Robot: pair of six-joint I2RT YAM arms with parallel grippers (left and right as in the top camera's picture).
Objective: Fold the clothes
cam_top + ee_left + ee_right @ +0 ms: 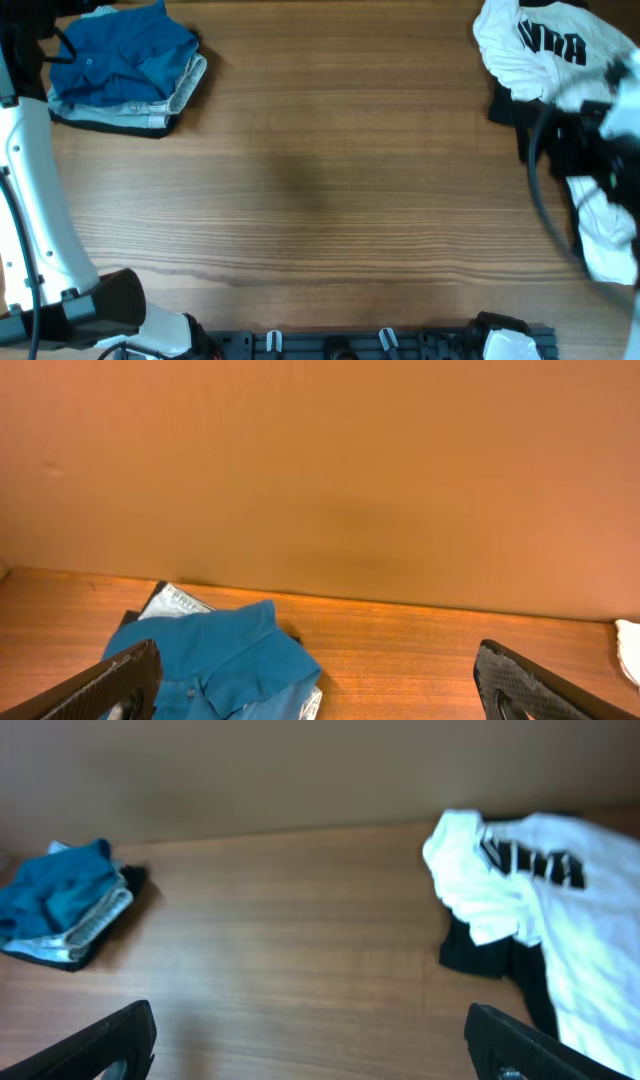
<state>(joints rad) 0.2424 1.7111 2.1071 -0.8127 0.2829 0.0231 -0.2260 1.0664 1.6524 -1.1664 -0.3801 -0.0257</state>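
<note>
A folded blue collared shirt (120, 60) lies on top of a small stack of light and dark garments at the table's far left; it also shows in the left wrist view (215, 660) and the right wrist view (55, 890). A crumpled white shirt with black lettering (545, 45) lies at the far right over a black piece (505, 105), and both show in the right wrist view (540, 885) (480, 955). My left gripper (320, 695) is open and empty, just in front of the blue stack. My right gripper (320, 1045) is open and empty, high above the table by the white shirt.
The wooden table (320, 190) stretches between the two heaps. A brown wall (320, 470) stands behind it. The right arm (590, 140) hangs over the lower part of the white shirt. The left arm's white link (40, 200) runs along the left edge.
</note>
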